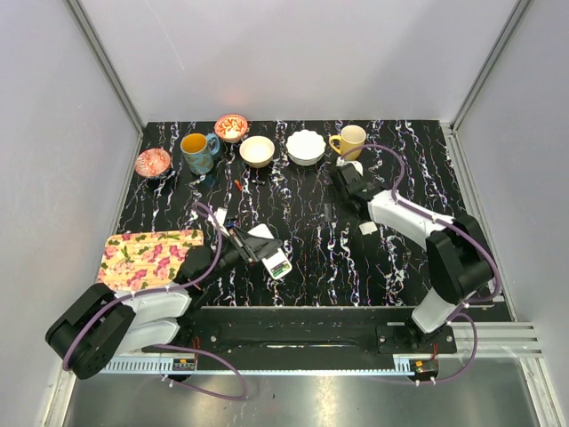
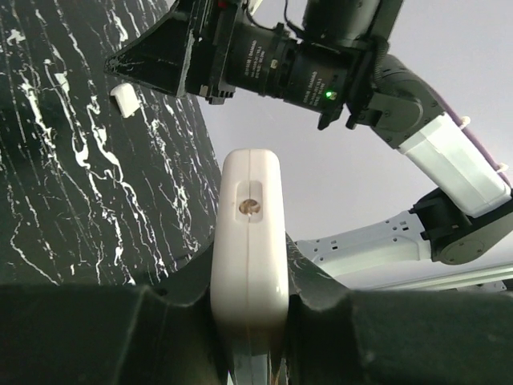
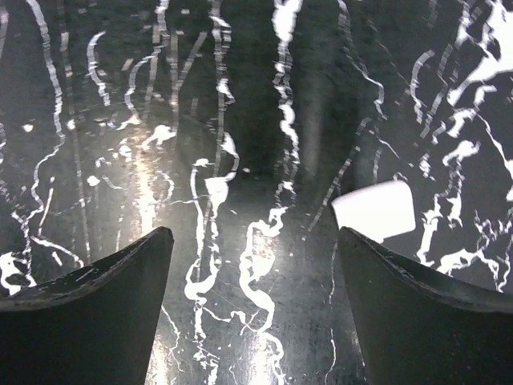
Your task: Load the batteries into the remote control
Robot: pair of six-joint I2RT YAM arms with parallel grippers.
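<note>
The remote control (image 2: 250, 208), a small white slab, stands end-on between the fingers of my left gripper (image 2: 250, 298), which is shut on it. From above, the remote control (image 1: 276, 263) is held over the table's middle left by the left gripper (image 1: 260, 251), and a green patch shows on its upper face; no batteries can be made out beyond that. My right gripper (image 3: 255, 241) hangs open over bare marbled table with nothing between its fingers. A thin white panel (image 3: 374, 210) lies on the table just beyond its right finger. From above, the right gripper (image 1: 342, 180) is at the back middle and the panel (image 1: 367, 228) lies beside its arm.
Along the back stand a blue mug (image 1: 197, 151), a yellow mug (image 1: 349, 140), a cream bowl (image 1: 257, 150), a white scalloped bowl (image 1: 305, 147) and two patterned red bowls (image 1: 231, 126). A floral board (image 1: 147, 256) lies at the left. A small red piece (image 1: 238, 184) rests behind the left gripper.
</note>
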